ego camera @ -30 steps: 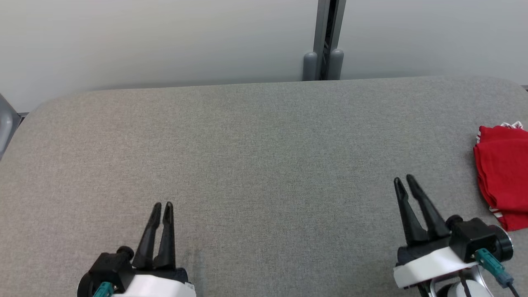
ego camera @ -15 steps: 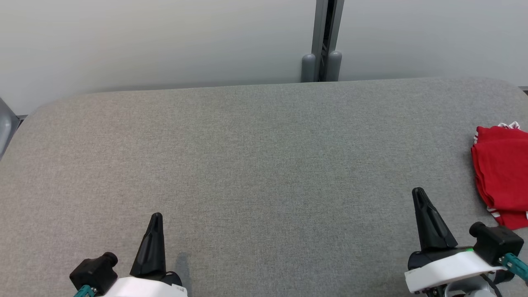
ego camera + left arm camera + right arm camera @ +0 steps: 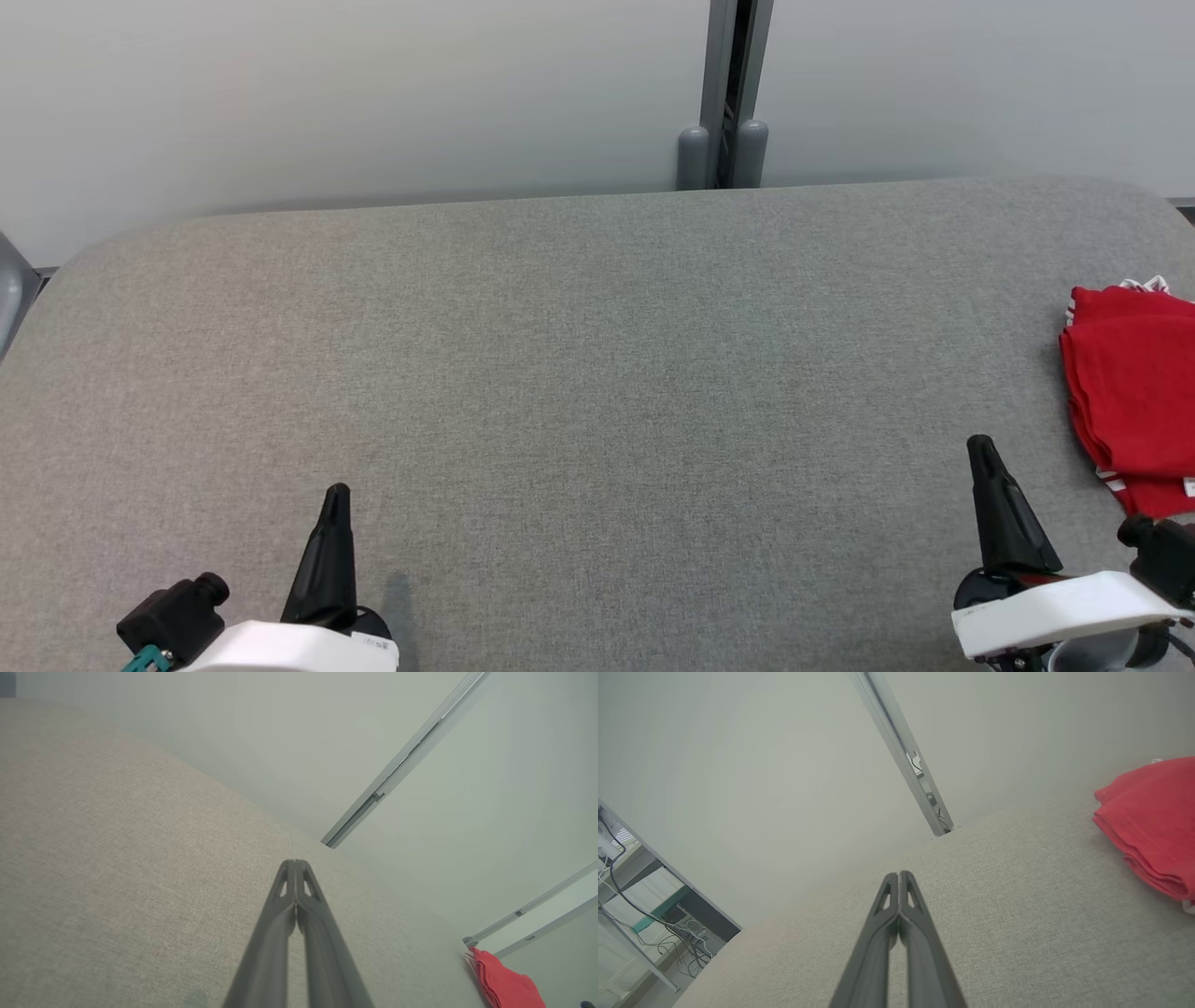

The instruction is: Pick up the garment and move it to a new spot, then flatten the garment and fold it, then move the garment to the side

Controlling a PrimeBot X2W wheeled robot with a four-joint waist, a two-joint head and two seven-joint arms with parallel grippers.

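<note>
The garment (image 3: 1134, 397) is red with white trim and lies folded at the far right edge of the grey table (image 3: 597, 373). It shows again in the right wrist view (image 3: 1153, 821) and small in the left wrist view (image 3: 507, 984). My right gripper (image 3: 982, 450) hovers at the lower right, a little left of the garment and apart from it, its fingers pressed together (image 3: 900, 875) on nothing. At the lower left my left gripper (image 3: 337, 495) is shut and empty too, tips meeting (image 3: 294, 862) over bare table.
A pale wall with a grey upright post (image 3: 726, 93) runs behind the table's far edge. A grey part (image 3: 9, 289) sits off the table's left end. In the right wrist view a desk frame with cables (image 3: 640, 905) stands beyond the table.
Both grippers went from slightly open to shut and drew back toward the bottom edge, turning so their fingers overlap. The garment lies as before, shifting only slightly in the picture.
</note>
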